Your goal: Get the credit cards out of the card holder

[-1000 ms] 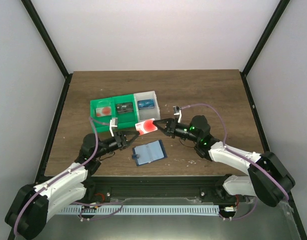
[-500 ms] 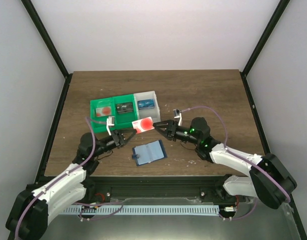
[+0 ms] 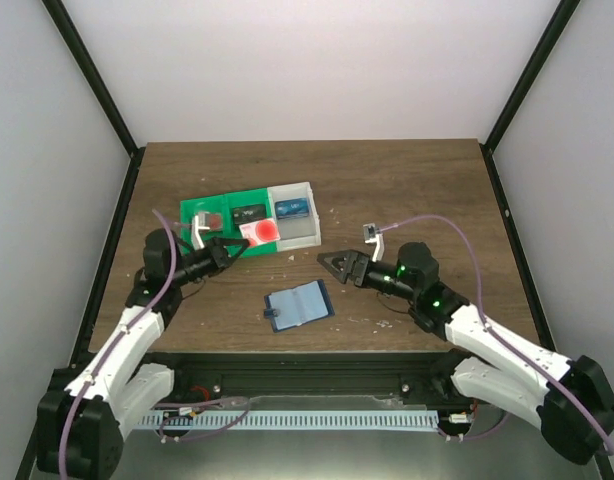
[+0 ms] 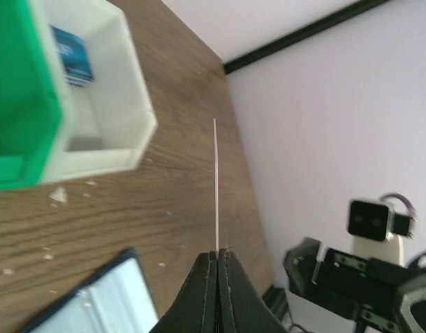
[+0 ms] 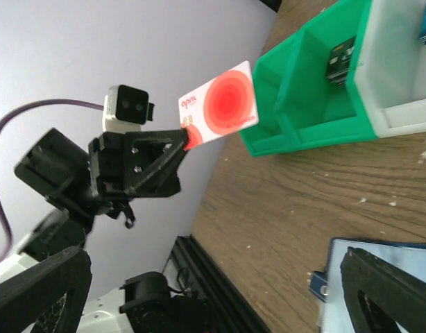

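My left gripper (image 3: 237,245) is shut on a corner of a white credit card with red rings (image 3: 260,232), held in the air at the front edge of the green-and-white tray (image 3: 187,210). The left wrist view shows that card (image 4: 216,180) edge-on as a thin white line rising from the shut gripper (image 4: 217,253). My right gripper (image 3: 327,262) is open and empty, to the right of the card. The right wrist view shows the held card (image 5: 220,104) face-on. The blue card holder (image 3: 298,304) lies open on the table between the arms.
The tray holds a dark card (image 3: 249,213) in its middle green compartment and a blue card (image 3: 292,208) in its white one. Its left compartment is partly hidden by my left wrist. Black frame posts stand at the table's sides.
The red-and-white card passed from my right gripper to my left. The right jaws opened and drew back to the right. The left arm swung the card back and left toward the tray.
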Tool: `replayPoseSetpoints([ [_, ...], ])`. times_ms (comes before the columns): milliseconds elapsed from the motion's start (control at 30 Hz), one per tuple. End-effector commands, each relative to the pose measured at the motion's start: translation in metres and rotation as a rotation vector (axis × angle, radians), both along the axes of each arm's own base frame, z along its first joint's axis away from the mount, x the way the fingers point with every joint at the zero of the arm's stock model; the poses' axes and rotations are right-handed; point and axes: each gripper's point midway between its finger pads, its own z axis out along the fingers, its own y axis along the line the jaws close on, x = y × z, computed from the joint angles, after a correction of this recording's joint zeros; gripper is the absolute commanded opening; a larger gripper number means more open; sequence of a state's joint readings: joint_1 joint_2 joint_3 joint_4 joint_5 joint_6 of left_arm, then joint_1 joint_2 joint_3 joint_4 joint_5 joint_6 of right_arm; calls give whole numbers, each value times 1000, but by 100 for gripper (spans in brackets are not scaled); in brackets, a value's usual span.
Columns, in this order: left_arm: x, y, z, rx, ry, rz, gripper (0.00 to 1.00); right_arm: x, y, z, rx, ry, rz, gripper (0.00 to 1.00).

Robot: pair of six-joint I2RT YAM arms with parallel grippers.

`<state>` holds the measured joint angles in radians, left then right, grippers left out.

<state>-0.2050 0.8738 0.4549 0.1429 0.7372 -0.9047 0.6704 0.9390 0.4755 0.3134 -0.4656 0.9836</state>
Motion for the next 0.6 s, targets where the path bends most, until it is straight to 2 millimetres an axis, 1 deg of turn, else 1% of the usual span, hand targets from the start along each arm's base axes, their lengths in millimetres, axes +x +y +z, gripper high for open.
replayPoseSetpoints([
  [0, 12, 28, 1, 111, -6, 27, 0, 0, -14, -5, -118, -69, -53, 100],
  [100, 29, 52, 5, 185, -3, 81, 0, -1, -24, -9, -154, -82, -85, 100],
  [167, 38, 65, 3, 262, 4, 102, 0, -2, -29, -9, -173, -92, -99, 100],
  [267, 53, 84, -3, 319, 43, 146, 0, -7, -35, -3, -189, -132, -101, 100],
  [333, 63, 93, -8, 342, 68, 180, 0, -9, -37, -2, -204, -155, -99, 100],
  [433, 75, 104, -16, 396, 107, 216, 0, -10, -41, -8, -239, -160, -106, 100],
  [567, 83, 120, -20, 514, 137, 225, 0, -10, -46, -16, -256, -140, -123, 100],
])
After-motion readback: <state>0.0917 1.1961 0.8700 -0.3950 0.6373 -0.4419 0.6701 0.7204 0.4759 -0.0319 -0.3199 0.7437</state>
